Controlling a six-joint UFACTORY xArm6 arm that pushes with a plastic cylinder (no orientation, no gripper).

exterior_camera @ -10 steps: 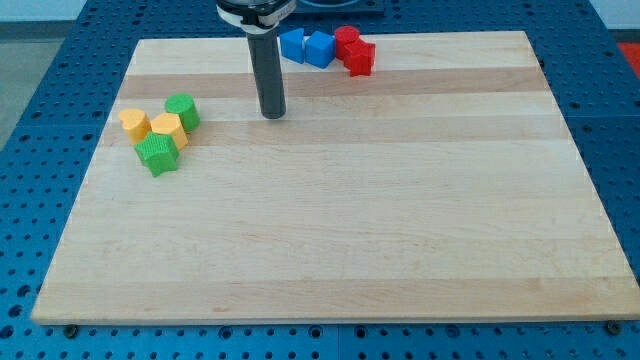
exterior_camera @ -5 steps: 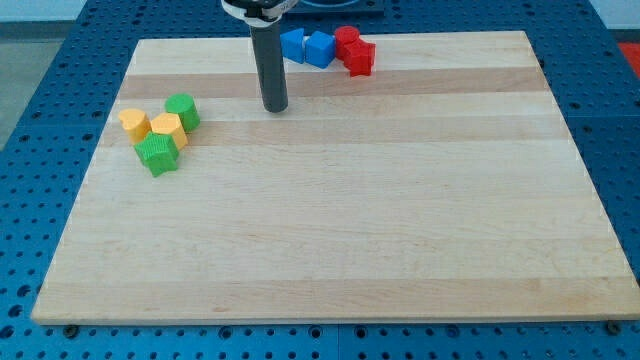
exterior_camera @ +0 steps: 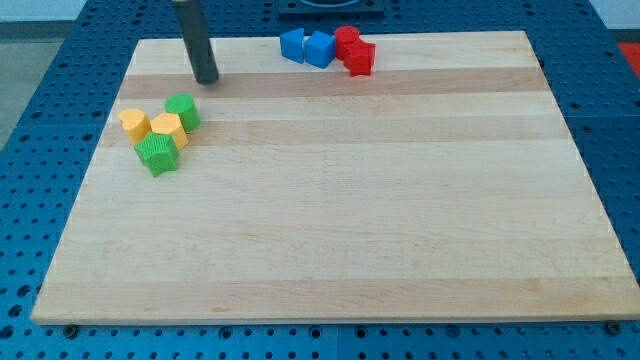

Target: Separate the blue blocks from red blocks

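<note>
Two blue blocks (exterior_camera: 292, 44) (exterior_camera: 319, 48) sit side by side at the view's top edge of the wooden board (exterior_camera: 340, 200). Two red blocks touch them on the right: a round one (exterior_camera: 346, 39) and a star (exterior_camera: 360, 58). The right blue block touches the red pair. My tip (exterior_camera: 206, 79) rests on the board to the left of the blue blocks, well apart from them, and just above the green round block.
A cluster at the view's left holds a green round block (exterior_camera: 182, 110), a green star (exterior_camera: 157, 154), a yellow block (exterior_camera: 134, 123) and another yellow block (exterior_camera: 167, 129). Blue perforated table surrounds the board.
My tip has moved left and slightly toward the view's top, away from the blue blocks. No block has moved.
</note>
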